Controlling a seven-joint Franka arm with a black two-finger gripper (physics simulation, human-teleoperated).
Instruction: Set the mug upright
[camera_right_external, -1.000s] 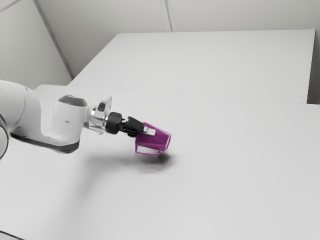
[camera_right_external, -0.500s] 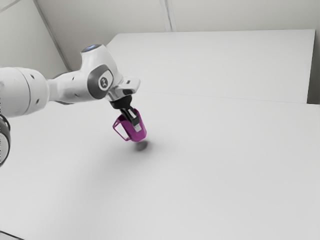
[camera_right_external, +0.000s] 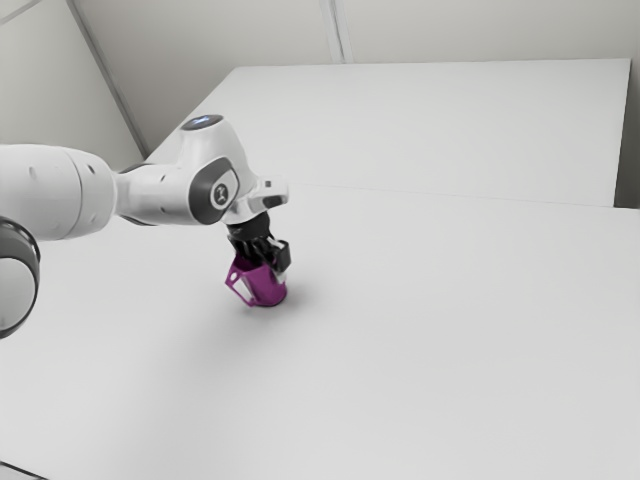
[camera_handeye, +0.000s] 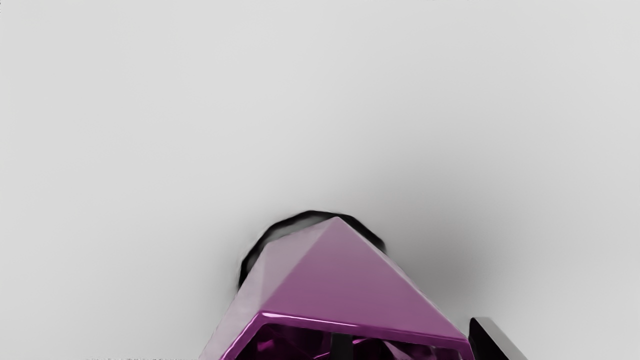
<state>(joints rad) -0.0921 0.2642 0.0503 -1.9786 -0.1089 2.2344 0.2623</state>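
Exterior view: the purple mug (camera_right_external: 268, 290) sits base down, roughly upright, below the gripper (camera_right_external: 272, 271), handle (camera_right_external: 239, 287) toward the exterior view's left. The claw stands wide astride the mug's wall, one finger inside, one outside. The white arm (camera_right_external: 160, 193) hangs over the handle side, its round emblem (camera_right_external: 222, 195) unreadable. White table (camera_right_external: 430, 340) spreads around the mug; farther behind it, a pale panel (camera_right_external: 420, 125).
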